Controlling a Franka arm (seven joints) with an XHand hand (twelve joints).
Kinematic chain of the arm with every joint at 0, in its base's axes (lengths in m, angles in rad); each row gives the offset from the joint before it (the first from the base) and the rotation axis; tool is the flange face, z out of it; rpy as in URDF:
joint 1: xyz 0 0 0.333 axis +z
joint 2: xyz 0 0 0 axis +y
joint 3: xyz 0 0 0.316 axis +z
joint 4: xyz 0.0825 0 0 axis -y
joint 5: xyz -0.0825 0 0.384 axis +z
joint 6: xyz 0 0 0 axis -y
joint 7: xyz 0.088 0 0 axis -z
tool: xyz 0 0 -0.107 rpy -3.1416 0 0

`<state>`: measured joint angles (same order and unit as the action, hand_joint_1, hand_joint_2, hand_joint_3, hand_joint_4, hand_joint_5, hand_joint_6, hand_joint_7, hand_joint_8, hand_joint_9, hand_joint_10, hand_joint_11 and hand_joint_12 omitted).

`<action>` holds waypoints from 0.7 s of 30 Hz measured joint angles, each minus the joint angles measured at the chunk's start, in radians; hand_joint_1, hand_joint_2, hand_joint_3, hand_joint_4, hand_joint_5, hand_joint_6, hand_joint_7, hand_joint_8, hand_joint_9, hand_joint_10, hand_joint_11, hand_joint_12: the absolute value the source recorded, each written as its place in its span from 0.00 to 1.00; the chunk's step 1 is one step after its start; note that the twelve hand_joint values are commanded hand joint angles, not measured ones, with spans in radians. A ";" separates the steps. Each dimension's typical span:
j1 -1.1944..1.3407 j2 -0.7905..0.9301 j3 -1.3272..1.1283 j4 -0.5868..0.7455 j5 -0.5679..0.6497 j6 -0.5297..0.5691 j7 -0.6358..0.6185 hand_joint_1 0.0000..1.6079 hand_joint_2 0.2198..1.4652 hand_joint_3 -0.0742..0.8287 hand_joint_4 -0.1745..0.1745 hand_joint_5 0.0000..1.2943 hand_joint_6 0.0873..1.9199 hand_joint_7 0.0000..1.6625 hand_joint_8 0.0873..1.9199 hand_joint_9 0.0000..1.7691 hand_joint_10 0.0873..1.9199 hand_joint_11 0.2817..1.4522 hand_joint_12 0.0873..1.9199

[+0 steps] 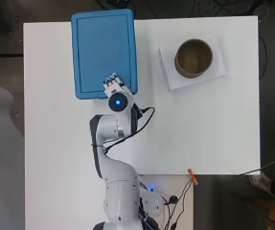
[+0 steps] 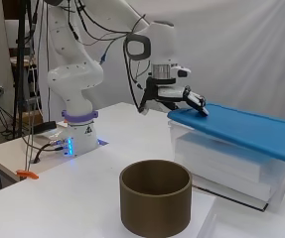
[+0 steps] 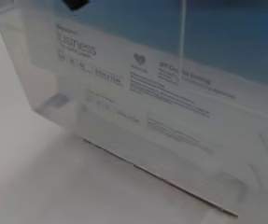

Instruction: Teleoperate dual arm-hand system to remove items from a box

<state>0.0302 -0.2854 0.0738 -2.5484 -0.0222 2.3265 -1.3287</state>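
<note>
Fingers [image 2: 197,101] of the hand [image 1: 114,85] reach out fairly straight, tips resting on the blue lid [image 1: 104,48] near its edge. Only the wrist view shows printed white packs [image 3: 161,121] inside the clear box [image 2: 231,166] on the bench [image 1: 199,129].

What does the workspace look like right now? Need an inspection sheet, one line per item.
Surface: white table, mostly bare.
Job's things: clear box at the far side from the arm's base, blue lid still on; white contents show through the wall, items are printed packs.
Clutter: brown round container, open top, standing on a white sheet; orange clip at the table's near edge.
Hand: hand over the lid's near edge, fingers resting on it, holding nothing.
Cables: black cable looping off the arm; more cables by the base.
Surroundings: white backdrop behind the table in the side view; dark floor around it.
</note>
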 joint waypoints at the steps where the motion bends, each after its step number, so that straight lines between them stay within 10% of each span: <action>1: 0.001 0.003 -0.008 0.032 0.021 -0.027 -0.022 0.56 0.91 0.08 0.45 0.44 0.82 0.46 0.00 0.43 0.00 0.23 0.00; 10: 0.005 0.091 -0.058 0.361 0.188 -0.266 -0.132 0.55 0.87 0.07 0.89 0.51 0.77 0.55 0.00 0.54 0.00 0.42 0.00; 11: 0.006 0.100 -0.056 0.373 0.201 -0.287 -0.111 0.55 0.87 0.08 0.88 0.51 0.77 0.54 0.00 0.55 0.00 0.43 0.00; 14: 0.009 0.121 -0.042 0.390 0.179 -0.260 -0.063 0.74 0.78 0.08 0.53 0.51 0.23 0.53 0.12 0.64 0.00 0.37 0.00; 15: 0.011 0.136 -0.037 0.403 0.161 -0.230 -0.075 0.80 0.73 0.08 0.33 0.54 0.36 0.57 0.24 0.73 0.00 0.39 0.00; 17: 0.013 0.179 -0.032 0.465 0.136 -0.170 -0.156 0.83 0.77 0.09 0.12 0.46 0.67 0.50 0.51 0.64 0.33 0.41 0.00; 19: 0.015 0.204 -0.024 0.531 0.101 -0.102 -0.248 0.88 0.77 0.09 0.37 0.45 0.43 0.42 0.67 0.55 0.54 0.40 0.00; 21: 0.018 0.222 -0.015 0.553 0.048 -0.022 -0.312 0.85 0.79 0.09 0.15 0.42 0.67 0.44 0.65 0.55 0.53 0.40 0.00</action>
<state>0.0480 -0.0631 0.0591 -1.9958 0.0257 2.3044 -1.6407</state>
